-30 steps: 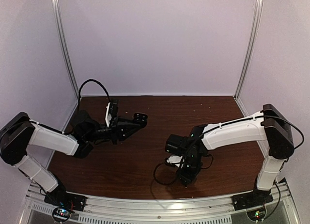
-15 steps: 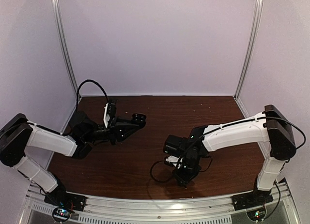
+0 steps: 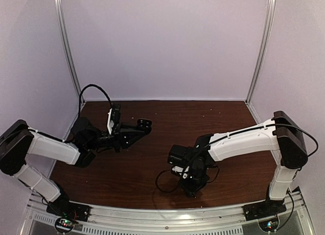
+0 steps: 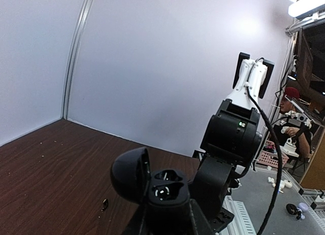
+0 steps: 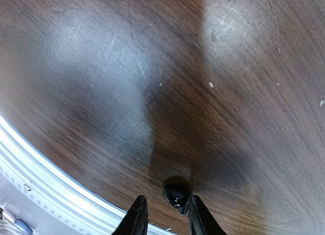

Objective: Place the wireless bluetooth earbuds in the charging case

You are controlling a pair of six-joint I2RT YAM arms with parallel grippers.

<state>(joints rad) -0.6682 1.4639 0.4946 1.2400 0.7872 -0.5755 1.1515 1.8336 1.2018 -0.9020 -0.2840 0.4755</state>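
wooden table [image 3: 132, 166]: my left pincer [image 4: 167, 222] holds the open charging case [image 4: 163, 187], right pincer [image 5: 165, 214] narrow around an earbud [image 5: 176, 197], guessing none in yet.

The overhead view was dim and soft. A lamp [image 4: 307, 4] glared at one o'clock in the left wrist view. The right wrist view's table [image 5: 91, 57] was blurred, sheen at ten o'clock, shadow at six.

One charging case [image 4: 152, 181]; earbuds [image 5: 176, 197]: one clear, second possible.
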